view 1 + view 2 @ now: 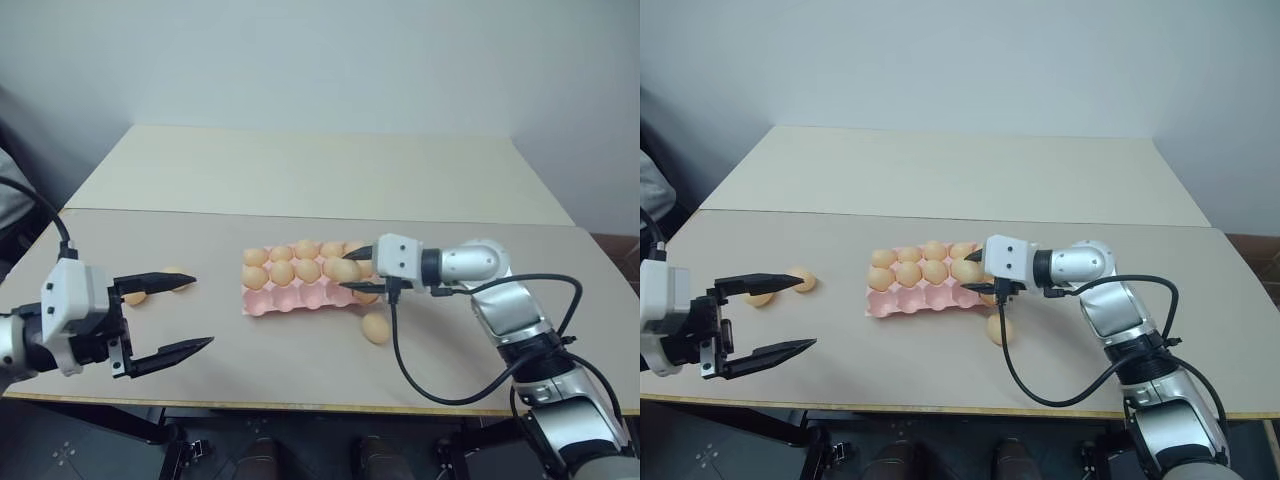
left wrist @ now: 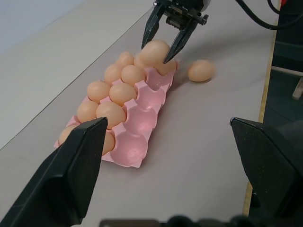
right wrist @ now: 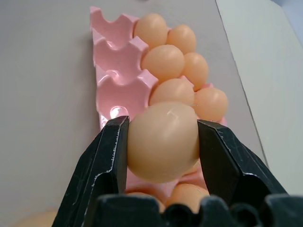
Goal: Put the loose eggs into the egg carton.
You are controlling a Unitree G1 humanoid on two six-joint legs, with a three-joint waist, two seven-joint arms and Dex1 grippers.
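The pink egg carton (image 1: 292, 300) lies at the table's middle, its two back rows filled with eggs and its front row of cups bare but for one egg at the right end. My right gripper (image 1: 349, 271) hovers over the carton's right end, shut on one pale orange egg (image 3: 163, 142). One loose egg (image 1: 375, 327) rests on the table just off the carton's front right corner. Two more loose eggs (image 1: 135, 296) (image 1: 179, 280) lie at the left, by the far finger of my left gripper (image 1: 203, 312). That gripper is wide open, empty, and points toward the carton.
The table's front edge (image 1: 300, 408) runs just below both arms. A seam (image 1: 300, 215) separates this table from a second one behind it. A black cable (image 1: 420, 385) loops from my right wrist over the table's front right.
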